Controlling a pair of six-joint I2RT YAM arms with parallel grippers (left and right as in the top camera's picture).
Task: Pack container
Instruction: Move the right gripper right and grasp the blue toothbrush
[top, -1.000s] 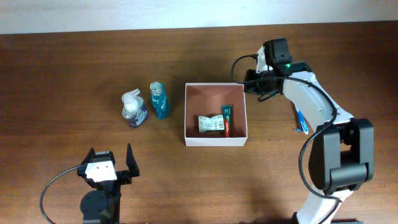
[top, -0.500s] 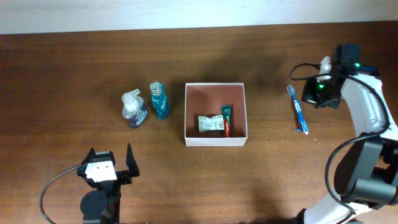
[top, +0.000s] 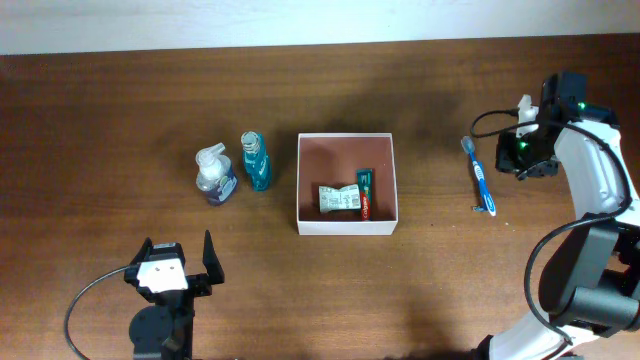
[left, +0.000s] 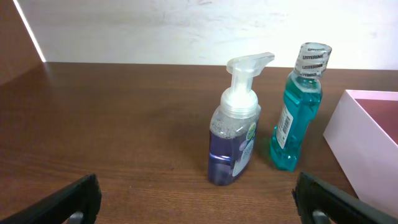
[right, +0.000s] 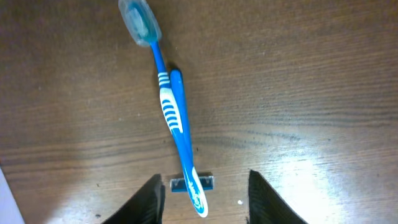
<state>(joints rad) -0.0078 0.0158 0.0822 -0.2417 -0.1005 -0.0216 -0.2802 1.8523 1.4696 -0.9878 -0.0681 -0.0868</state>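
Left gripper is nearest, at 7 o'clock from the container, fingers spread wide & empty. Container sits mid-table w/ a toothpaste tube & a small packet inside. Soap pump bottle & mouthwash bottle stand at its 9 o'clock. Toothbrush lies at 3 o'clock. Right gripper is above it, fingers apart, empty.

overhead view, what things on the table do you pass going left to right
pump soap bottle → mouthwash bottle → container → toothbrush
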